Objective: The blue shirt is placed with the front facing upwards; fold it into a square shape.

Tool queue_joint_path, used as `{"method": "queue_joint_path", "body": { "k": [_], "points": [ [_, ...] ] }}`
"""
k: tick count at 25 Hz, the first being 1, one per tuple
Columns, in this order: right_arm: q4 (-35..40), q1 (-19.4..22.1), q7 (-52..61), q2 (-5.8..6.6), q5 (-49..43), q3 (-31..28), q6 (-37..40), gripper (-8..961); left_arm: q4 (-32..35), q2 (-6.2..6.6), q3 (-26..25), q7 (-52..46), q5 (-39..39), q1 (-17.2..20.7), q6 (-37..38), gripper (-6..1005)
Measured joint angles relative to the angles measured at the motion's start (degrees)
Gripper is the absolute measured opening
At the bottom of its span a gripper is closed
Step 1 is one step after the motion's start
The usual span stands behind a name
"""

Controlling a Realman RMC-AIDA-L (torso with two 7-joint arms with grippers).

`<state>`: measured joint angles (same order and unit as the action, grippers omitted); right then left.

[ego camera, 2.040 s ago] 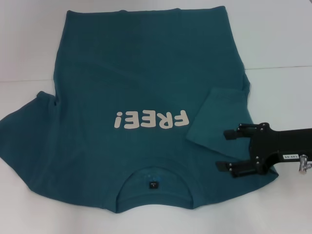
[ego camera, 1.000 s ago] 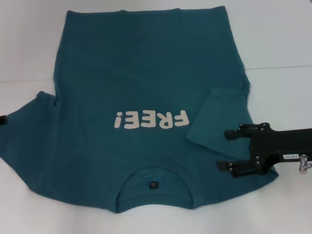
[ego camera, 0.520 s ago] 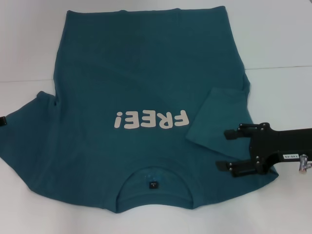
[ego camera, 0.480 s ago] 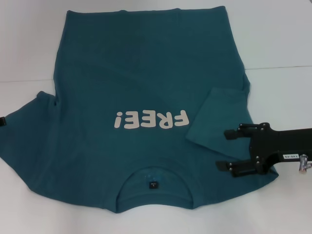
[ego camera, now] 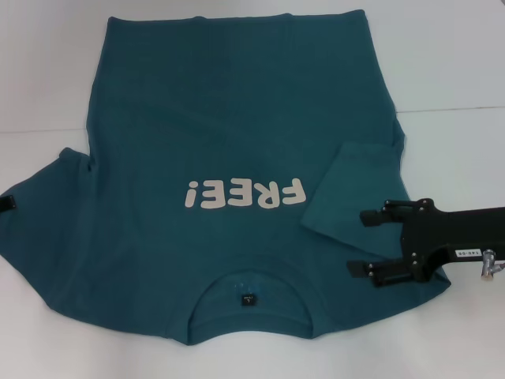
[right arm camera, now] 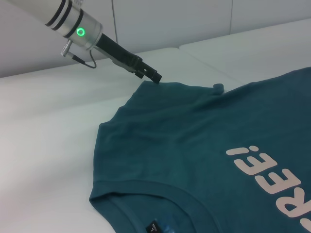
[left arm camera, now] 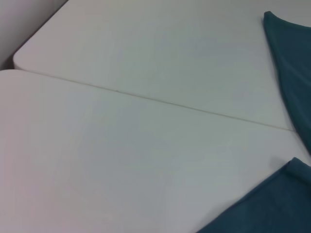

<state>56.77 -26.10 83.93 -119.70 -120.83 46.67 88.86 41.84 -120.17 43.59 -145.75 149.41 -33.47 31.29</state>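
Compared with two seconds ago, a small dark tip of the left gripper (ego camera: 6, 203) now shows at the left sleeve edge of the blue shirt (ego camera: 229, 142); the right gripper (ego camera: 364, 242) is unchanged.

The right wrist view shows what the head view barely catches: the left gripper (right arm camera: 151, 74) at the sleeve's tip, with a green light on its arm; its fingers are apart. The left wrist view shows only the white table (left arm camera: 121, 145) and shirt edges.

The right gripper's fingers are spread wide over the shirt's right shoulder, beside the right sleeve, which is folded inward.

The shirt lies flat on the table, print up, collar nearest the robot, hem far, long axis running away from the robot.
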Motion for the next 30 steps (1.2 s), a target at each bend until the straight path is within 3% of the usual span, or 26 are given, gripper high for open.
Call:
{"method": "queue_joint_path", "body": {
  "k": [9, 30],
  "points": [
    [0.0, -0.1, 0.0, 0.0, -0.2, 0.0, 0.0, 925, -3.3, 0.57, 0.0, 0.1, 0.2, -1.6, -2.5, 861],
    [0.0, -0.4, 0.0, 0.0, -0.2, 0.0, -0.1, 924, -5.6, 1.25, 0.0, 0.2, 0.3, -1.6, -4.3, 867]
  ]
}}
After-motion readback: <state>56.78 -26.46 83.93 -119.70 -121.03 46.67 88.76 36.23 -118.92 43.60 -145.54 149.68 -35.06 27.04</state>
